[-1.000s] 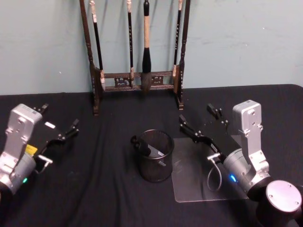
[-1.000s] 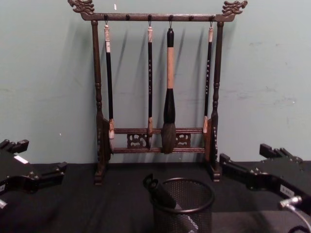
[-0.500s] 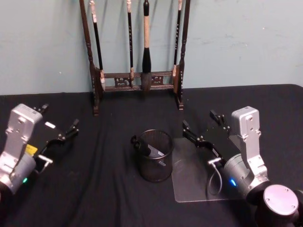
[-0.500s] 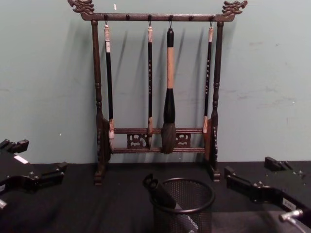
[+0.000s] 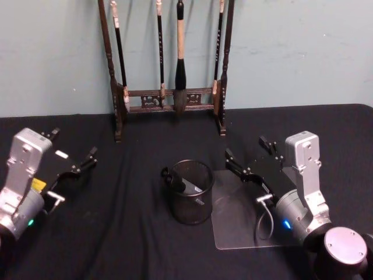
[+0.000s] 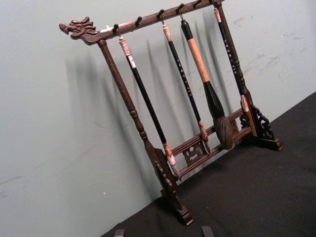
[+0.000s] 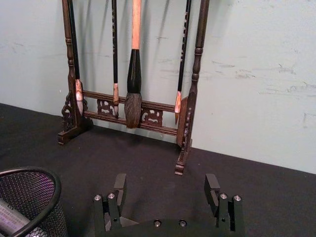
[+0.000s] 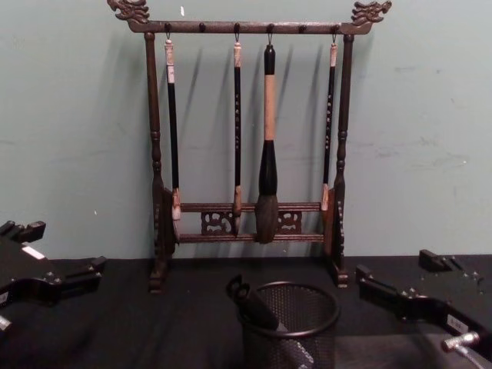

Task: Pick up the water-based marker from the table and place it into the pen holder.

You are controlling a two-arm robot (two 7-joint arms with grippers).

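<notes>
Right now the right end effector point(image 5: 252, 157) hangs low over the black desk point(image 5: 134, 233), fingers spread wide and holding nothing, with a clear plastic sheet point(image 5: 242, 224) lying flat just beneath and behind it. Just off its left side, near but apart, stands the pen holder point(image 5: 190, 191), the round black mesh cup, upright on the cloth at the sheet's edge. And the water-based marker point(image 5: 182, 182) is inside it, leaning tilted against the rim, its dark cap poking out over the side away from the right end effector. Over on the far side of the cup, well apart, the left end effector point(image 5: 73, 153) hovers above the desk, fingers also apart and empty. Beyond both, back against the pale green wall, stands the tall wooden brush rack point(image 5: 169, 99), four brushes point(image 8: 267, 146) hanging from its dragon-ended top bar.
</notes>
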